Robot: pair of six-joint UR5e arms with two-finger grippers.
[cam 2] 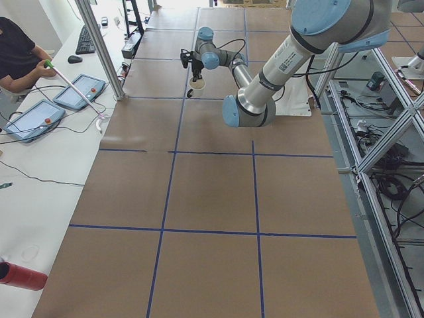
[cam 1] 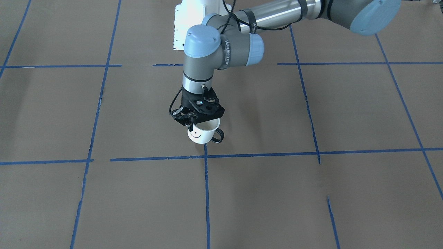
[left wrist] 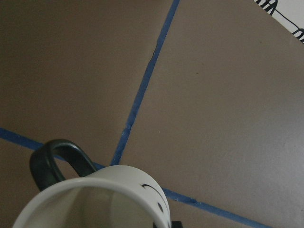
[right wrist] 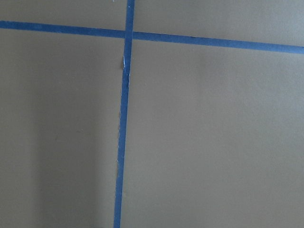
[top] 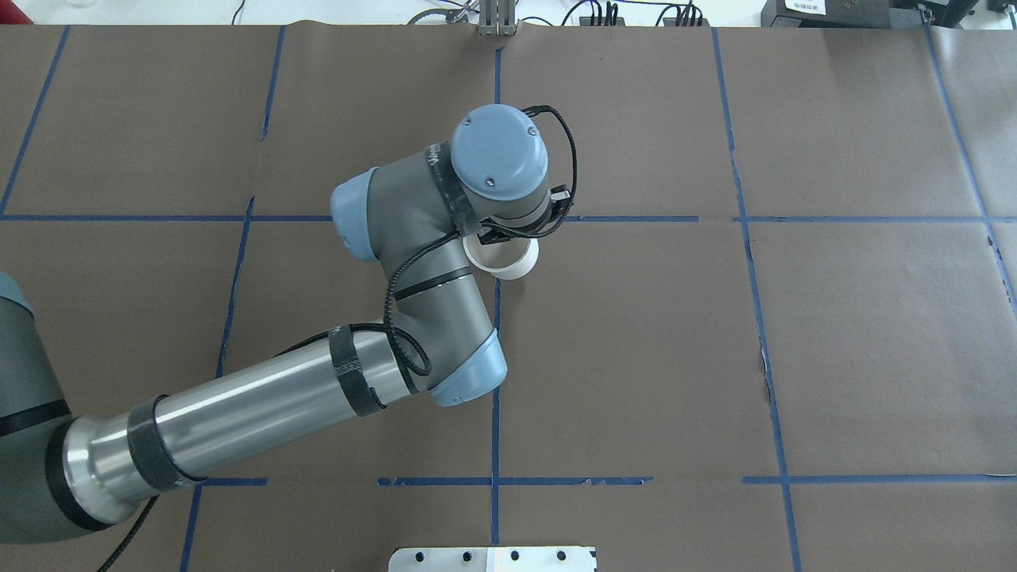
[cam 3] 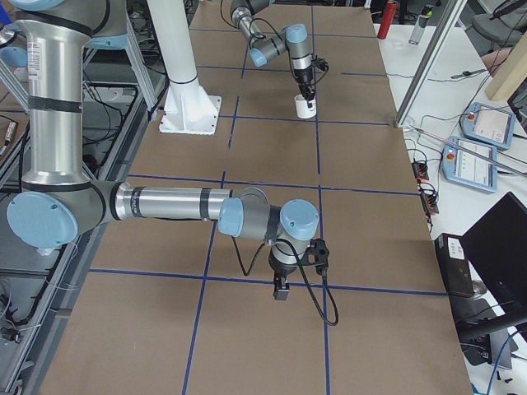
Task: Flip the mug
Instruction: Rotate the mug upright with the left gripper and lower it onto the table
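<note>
In the front-facing view, the left gripper point(cam 1: 189, 123) comes down from above on the mug's point(cam 1: 202, 135) left side. Its black fingers pinch the mug's rim, one finger outside the wall and the other apparently inside.

The mug is small, white and round-sided, with its mouth up and a slight lean. On the wall facing this camera is a black face point(cam 1: 196, 134) of two dot eyes over a curved smile. To the right of the face a black loop handle point(cam 1: 218, 135) sticks out sideways, thick and glossy against the white.

The mug is near the middle of the brown table point(cam 1: 311, 193), just behind a crossing of blue tape point(cam 1: 263, 154) lines. From this angle it is hard to say whether its base rests on the paper or hangs just above it. From overhead only part of the white rim and wall point(top: 508, 266) shows past the wrist, over a lengthwise tape line.

The left wrist camera looks down past the pale inside of the mug point(left wrist: 128, 185). There the handle point(left wrist: 52, 159) arches up on the left, and a bit of the face shows on the outer wall to the right.

The right gripper point(cam 3: 281, 290) points down over the table well away from the mug. It shows only in the side view, where I cannot tell how its fingers are set.
</note>
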